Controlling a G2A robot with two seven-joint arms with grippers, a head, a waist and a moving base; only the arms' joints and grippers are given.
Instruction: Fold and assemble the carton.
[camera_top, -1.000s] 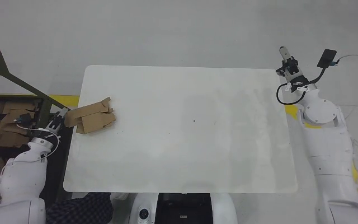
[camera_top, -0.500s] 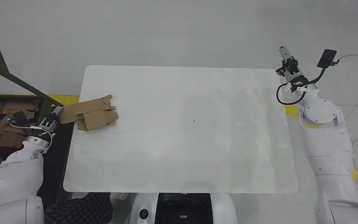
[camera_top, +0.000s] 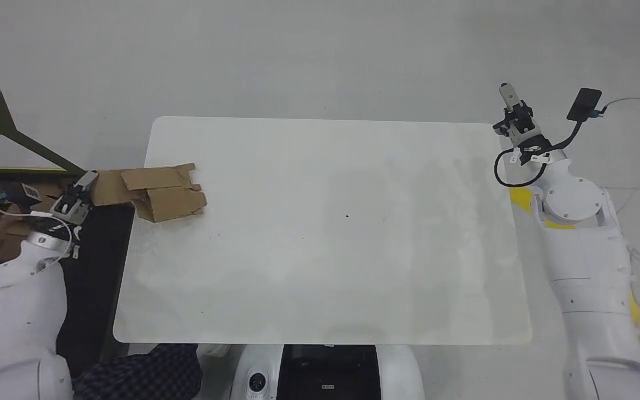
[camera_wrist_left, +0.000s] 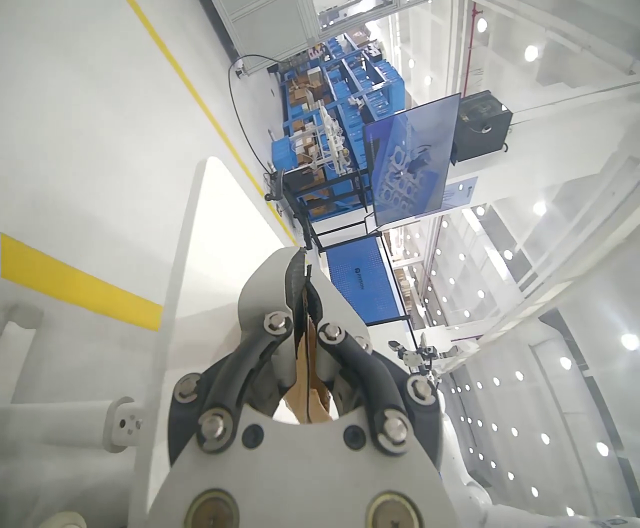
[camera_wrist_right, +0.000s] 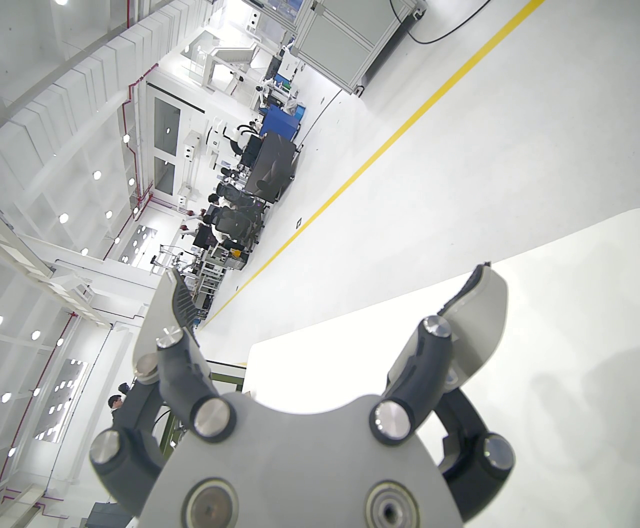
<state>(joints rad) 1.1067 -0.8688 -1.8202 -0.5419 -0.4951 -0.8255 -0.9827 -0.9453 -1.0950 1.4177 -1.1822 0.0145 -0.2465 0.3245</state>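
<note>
We find the flattened carton (camera_top: 165, 192) lying at the left edge of the desk (camera_top: 350, 280), partly overhanging it. The left gripper (camera_top: 82, 188) stands just off that edge, jaws clamped on the carton's outer flap. The right gripper (camera_top: 511, 101) sits beyond the far right corner, jaws spread wide, holding nothing.

One carton (camera_top: 162, 192), one table (camera_top: 350, 260), two claws (camera_wrist_left: 300, 270) (camera_wrist_right: 327, 277).

The carton (camera_top: 168, 200) is matt brown cardboard — the table (camera_top: 330, 250) smooth, white and faintly scuffed.
</note>
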